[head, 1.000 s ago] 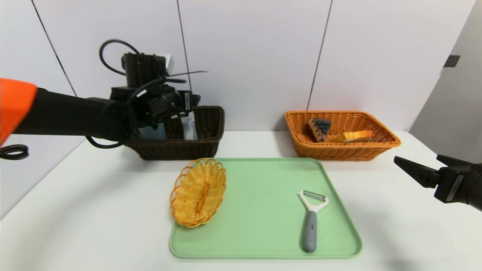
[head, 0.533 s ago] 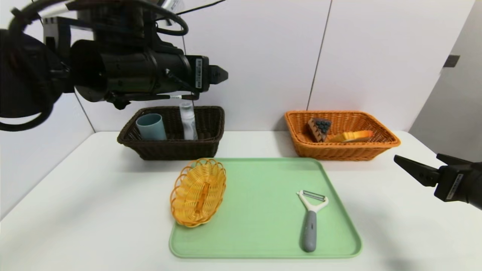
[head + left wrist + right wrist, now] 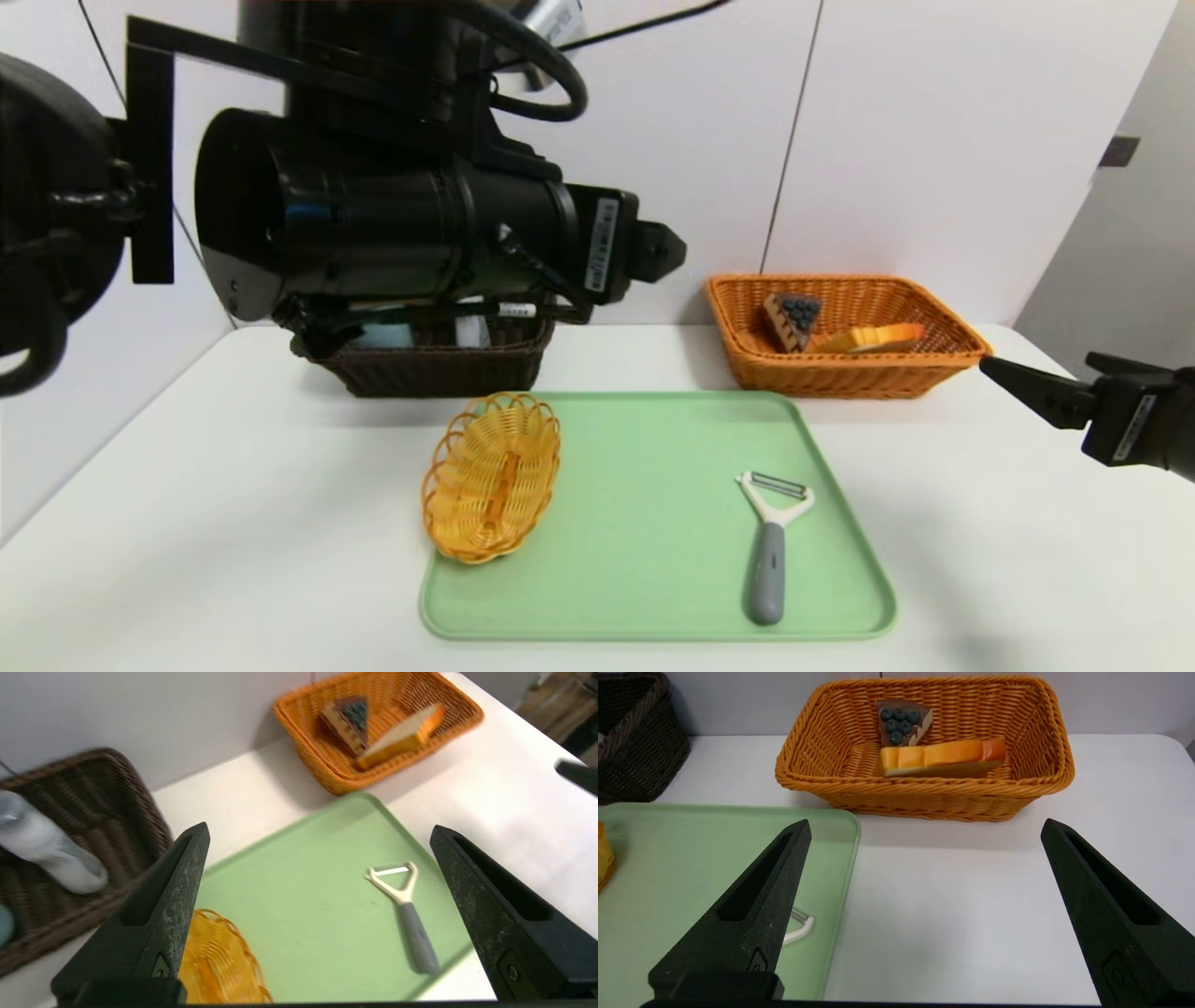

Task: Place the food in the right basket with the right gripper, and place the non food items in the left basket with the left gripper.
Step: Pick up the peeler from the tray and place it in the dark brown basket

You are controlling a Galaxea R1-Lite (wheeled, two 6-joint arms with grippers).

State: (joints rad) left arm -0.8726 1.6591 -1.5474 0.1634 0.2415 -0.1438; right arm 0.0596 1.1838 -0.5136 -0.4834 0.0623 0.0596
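The left gripper [image 3: 320, 833], fingers spread and empty, hangs above the tray [image 3: 653, 597]. There lie the peeler [image 3: 769, 569] and the small yellow basket [image 3: 490, 476]. The right gripper [image 3: 927, 826] waits apart beside the tray. Reaching across for the peeler, the left one could knock it; its thin handle might slip from a shallow grip.

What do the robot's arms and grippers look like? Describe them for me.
The left gripper and right gripper are both black, with tapering, pointed fingers that have long recesses cut in them. Each wears a pale barcode-like label. The left arm is black too, with thick rounded housings and looping black cables.
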